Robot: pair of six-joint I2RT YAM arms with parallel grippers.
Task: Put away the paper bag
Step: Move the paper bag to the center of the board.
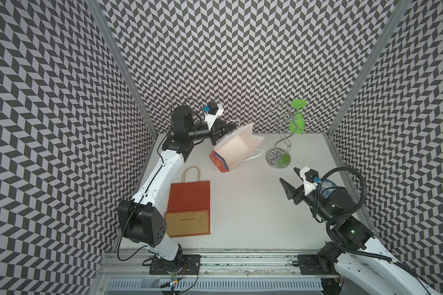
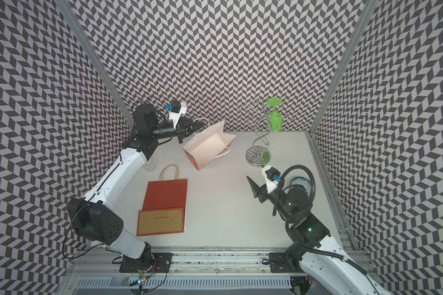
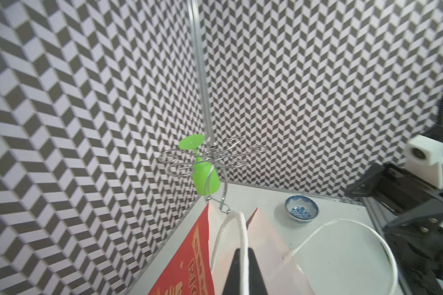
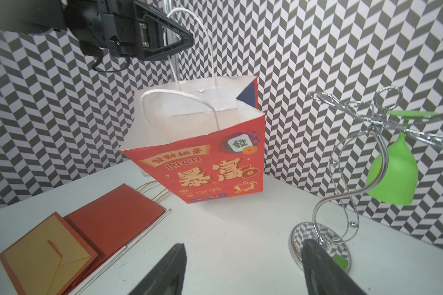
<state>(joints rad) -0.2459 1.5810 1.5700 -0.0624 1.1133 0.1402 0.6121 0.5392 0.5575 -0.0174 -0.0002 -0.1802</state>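
The paper bag (image 1: 237,148) is red with printed gold characters outside and white inside, and its mouth is open. It tilts at the back middle of the table (image 1: 253,204) and hangs by one white handle (image 3: 241,229). My left gripper (image 1: 234,125) is shut on that handle above the bag's rim, as the left wrist view shows at the left gripper (image 3: 243,251). The second handle (image 4: 179,98) droops loose over the mouth. My right gripper (image 1: 289,175) stands open and holds nothing. It is to the right of the bag and apart from it, facing the bag's printed side (image 4: 202,168).
A flat folded red bag (image 1: 189,196) with a gold base flap lies front left on the table. A chrome wire rack (image 1: 279,153) stands back right with a green glass (image 1: 297,117) hanging from it upside down. A blue-and-white bowl (image 3: 301,208) sits by the right edge, beside my right arm.
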